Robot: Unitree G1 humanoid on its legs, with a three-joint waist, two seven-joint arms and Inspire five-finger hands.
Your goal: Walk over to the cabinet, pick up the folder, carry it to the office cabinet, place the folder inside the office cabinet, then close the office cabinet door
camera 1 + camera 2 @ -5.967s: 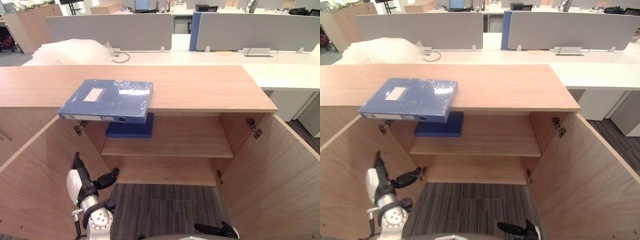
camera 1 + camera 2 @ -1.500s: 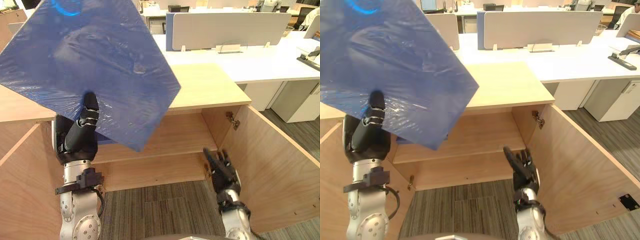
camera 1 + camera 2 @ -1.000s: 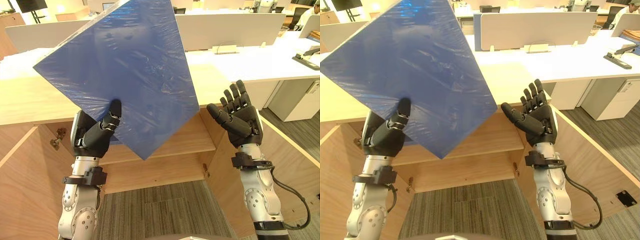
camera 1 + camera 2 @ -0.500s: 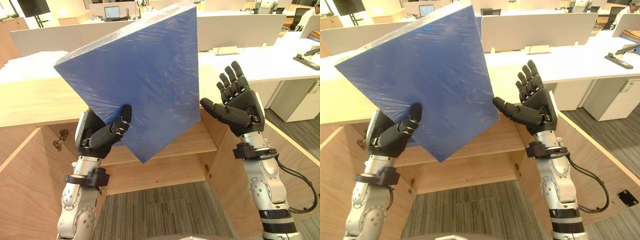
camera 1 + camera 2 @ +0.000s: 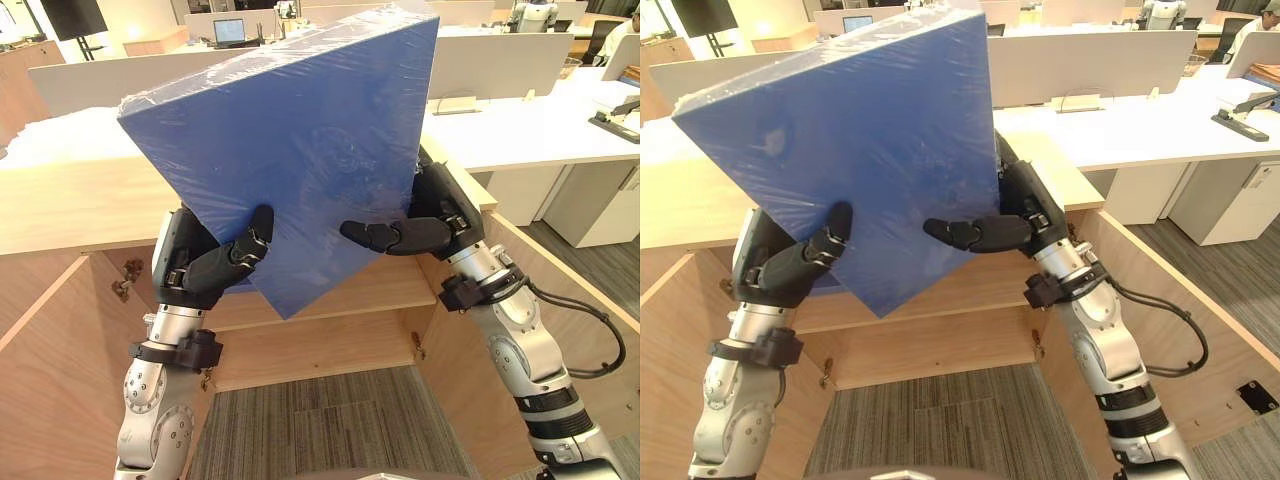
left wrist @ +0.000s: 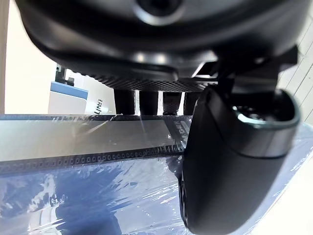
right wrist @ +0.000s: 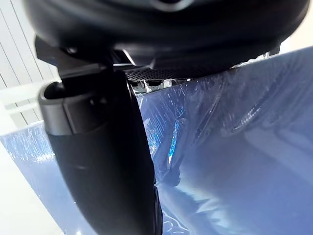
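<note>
Folder (image 5: 300, 150) picked up, above open cabinet (image 5: 70, 205), clamped by left robot hand (image 5: 215, 268), right robot hand (image 5: 420, 225) still closing. To do: put inside, close door (image 5: 590, 345).

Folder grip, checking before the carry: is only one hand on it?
Yes, only the left hand pinches the folder, thumb on its face; the right hand is still closing.

I watch through two head cameras set side by side, looking down and forward. Both share the folder (image 5: 300, 170), the left hand (image 5: 203, 268), the right hand (image 5: 438, 212) and the cabinet (image 5: 385, 288). Each wrist camera looks along its own hand, very near the folder.
</note>
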